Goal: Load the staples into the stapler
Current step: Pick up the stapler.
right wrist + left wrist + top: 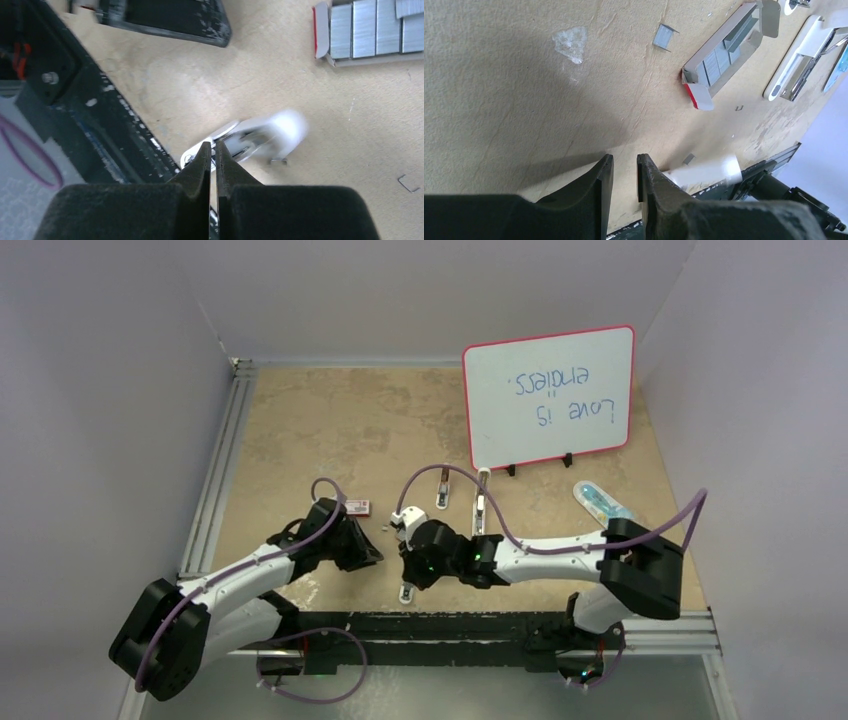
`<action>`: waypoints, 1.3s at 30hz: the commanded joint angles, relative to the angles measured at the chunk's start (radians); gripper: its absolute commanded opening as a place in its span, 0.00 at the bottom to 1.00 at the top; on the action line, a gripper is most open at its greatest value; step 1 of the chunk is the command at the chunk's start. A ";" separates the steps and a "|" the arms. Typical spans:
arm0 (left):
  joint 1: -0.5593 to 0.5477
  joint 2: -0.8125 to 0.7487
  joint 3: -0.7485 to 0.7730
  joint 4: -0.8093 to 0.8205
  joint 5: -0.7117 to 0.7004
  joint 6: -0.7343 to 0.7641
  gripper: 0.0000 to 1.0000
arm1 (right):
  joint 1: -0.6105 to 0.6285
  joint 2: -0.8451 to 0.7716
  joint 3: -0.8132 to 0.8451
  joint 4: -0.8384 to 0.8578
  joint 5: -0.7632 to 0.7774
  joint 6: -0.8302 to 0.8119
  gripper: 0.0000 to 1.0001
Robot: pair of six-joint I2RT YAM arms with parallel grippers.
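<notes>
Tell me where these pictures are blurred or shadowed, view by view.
Right wrist: the white stapler is smeared with blur, while the staples at top right are sharp. Left wrist: a broad shadow darkens the table on the left, and a white object at the bottom is blurred. Top external: even light, no glare.

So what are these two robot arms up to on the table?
The right gripper, shut, sits over one end of a small white stapler; whether it actually pinches it is unclear. The left gripper hovers slightly open and empty. The staples meant to go into the stapler lie in their open tray nearby, untouched.
</notes>
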 commanded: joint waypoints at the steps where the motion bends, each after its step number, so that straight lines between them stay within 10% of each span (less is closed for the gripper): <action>1: 0.001 -0.015 -0.012 0.015 0.015 0.032 0.24 | 0.002 0.057 0.033 0.004 0.084 0.020 0.00; 27: 0.001 -0.076 -0.026 0.088 0.116 0.052 0.26 | -0.002 -0.144 -0.030 0.014 0.299 0.185 0.00; 39: 0.001 -0.319 -0.085 0.316 0.285 0.121 0.52 | -0.213 -0.241 -0.068 0.132 -0.035 0.214 0.00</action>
